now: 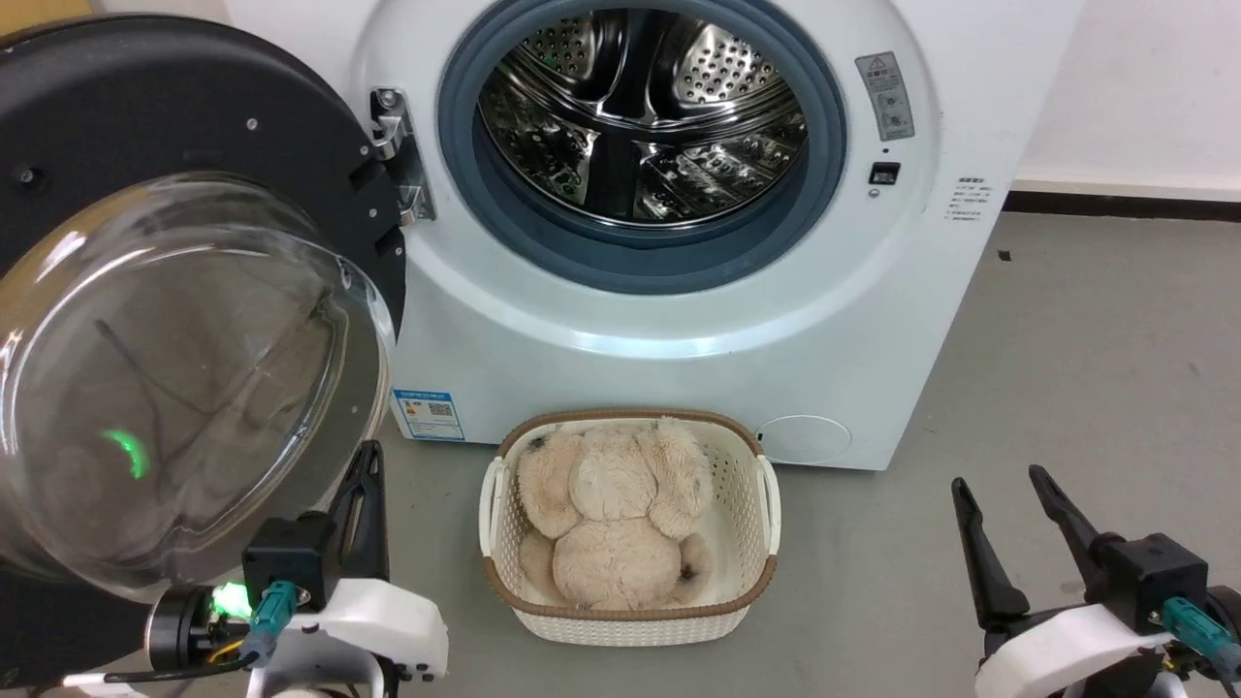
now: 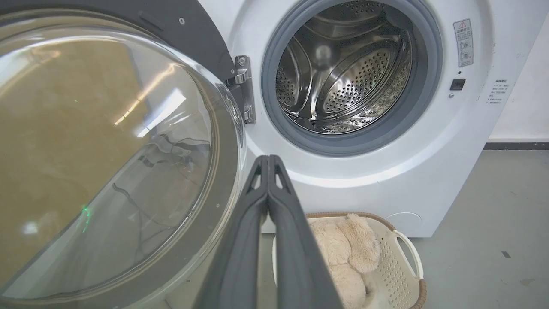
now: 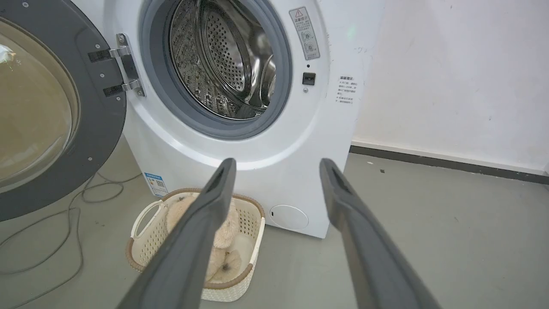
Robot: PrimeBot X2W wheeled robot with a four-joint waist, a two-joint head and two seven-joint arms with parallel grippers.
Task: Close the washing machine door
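Note:
The white washing machine stands ahead with its steel drum exposed. Its door, a black rim around a bulging clear glass bowl, is swung wide open to the left on a metal hinge. My left gripper is shut, empty, at the lower left just beside the bowl's lower right edge; in the left wrist view its fingers lie pressed together next to the door. My right gripper stands open and empty at the lower right, well clear of the machine.
A white woven basket holding a beige plush toy sits on the grey floor right before the machine. Cables trail on the floor under the door. A white wall rises to the right of the machine.

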